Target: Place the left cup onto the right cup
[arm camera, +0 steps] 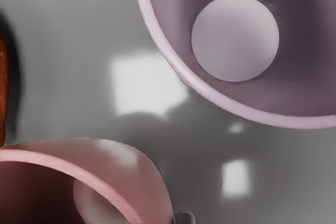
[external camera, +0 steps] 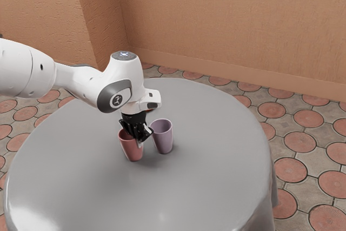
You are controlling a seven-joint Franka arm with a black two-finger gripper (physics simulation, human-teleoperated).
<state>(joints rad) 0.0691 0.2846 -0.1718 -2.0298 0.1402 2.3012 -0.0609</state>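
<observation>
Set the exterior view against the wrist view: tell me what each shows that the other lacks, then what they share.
Exterior view: the white arm, the tiled floor, the orange-brown walls and the round edge of the table. Wrist view: a look straight down into the lilac cup, onto its pale round bottom. Both: the pink cup and the lilac cup, standing close but apart on the grey table.

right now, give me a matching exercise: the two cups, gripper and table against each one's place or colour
1 pink cup
2 purple cup
3 gripper
4 table

a grey, under both cups
b upright, the exterior view's right one of the pair
c down at the pink cup's rim
d upright, the exterior view's left one of the pair

Pairs: 1-d, 2-b, 3-c, 4-a
</observation>
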